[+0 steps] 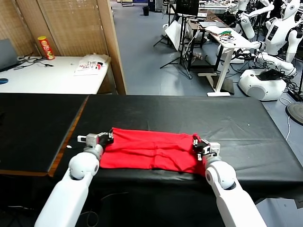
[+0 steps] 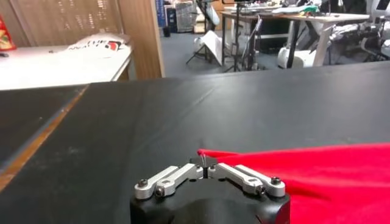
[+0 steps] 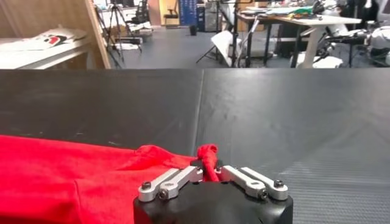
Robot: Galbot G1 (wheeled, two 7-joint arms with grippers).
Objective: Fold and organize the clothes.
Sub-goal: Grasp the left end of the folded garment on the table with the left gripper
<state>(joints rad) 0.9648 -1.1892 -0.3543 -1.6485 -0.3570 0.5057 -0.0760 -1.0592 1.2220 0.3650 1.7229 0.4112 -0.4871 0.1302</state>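
I have the red T-shirt (image 1: 149, 150) lying near the front edge of the black table (image 1: 236, 118), already doubled into a long flat band that runs across in front of me. My left gripper (image 1: 108, 137) sits at the band's left far corner with its fingers pressed together on a thin point of the hem; my right gripper (image 1: 197, 143) is at the right far corner, pinching a small bunched tuft of red cloth that stands up between its fingers. I am starting to let go of both corners at once, leaving the soft fabric lying on the table, I judge. The shirt is a limp matte knit with shallow creases; the table cover is dark, smooth and slightly rumpled.
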